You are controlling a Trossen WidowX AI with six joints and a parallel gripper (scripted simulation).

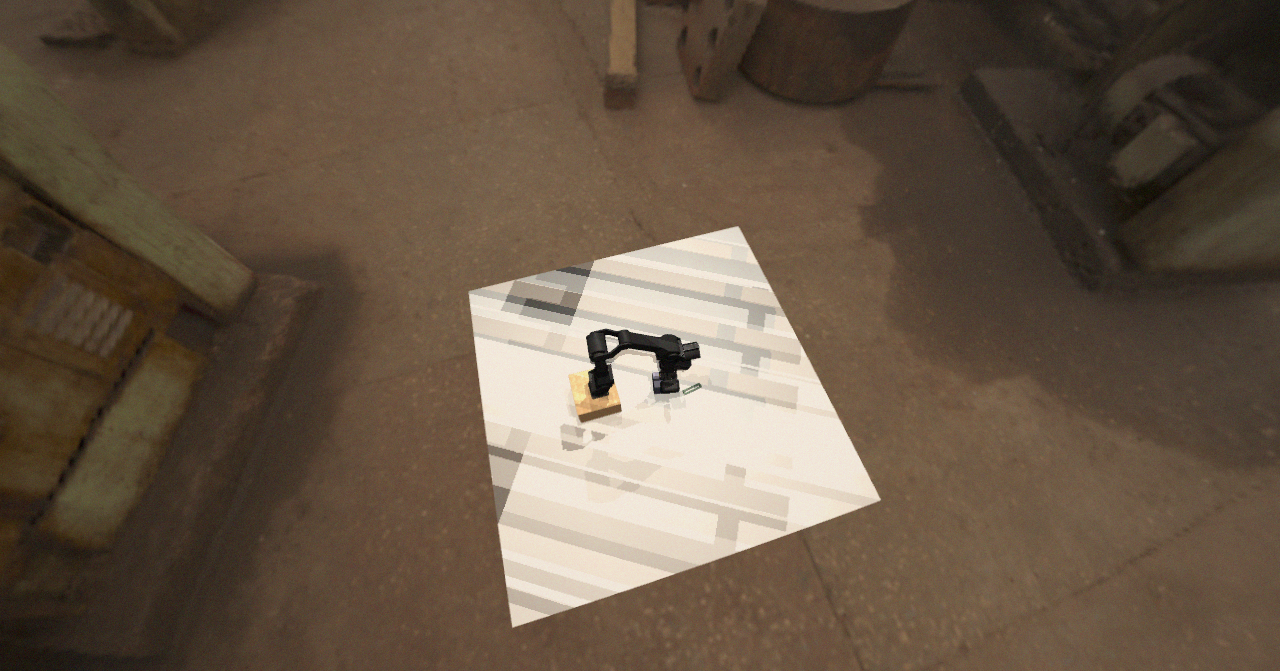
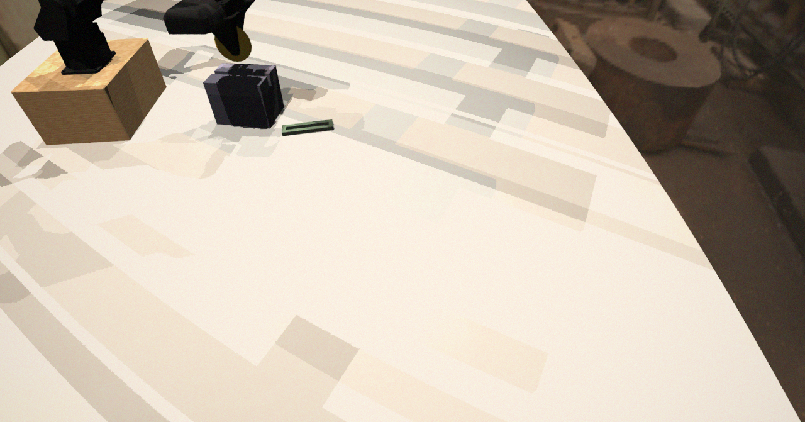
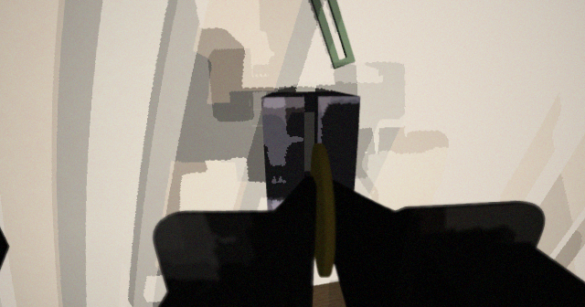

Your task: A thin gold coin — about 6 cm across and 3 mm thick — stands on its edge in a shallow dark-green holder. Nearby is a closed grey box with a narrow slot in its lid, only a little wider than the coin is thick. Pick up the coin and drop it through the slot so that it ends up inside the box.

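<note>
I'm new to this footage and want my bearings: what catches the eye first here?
The gold coin, pinched on edge in the black hand, hangs just above the dark box, lined up with its lid slot. Beside the box lies the empty green holder.

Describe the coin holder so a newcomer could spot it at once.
Start at the wooden block under the arm, then move to the dark box. Just beyond its corner lies the holder: a flat, thin green rectangular frame, empty, the only green thing there.

I see 1 wooden block (image 2: 90, 93) on the pale striped table top (image 2: 394, 239). On the brown floor (image 1: 447, 130), far off, sits 1 big round stump (image 1: 827, 27).
</note>
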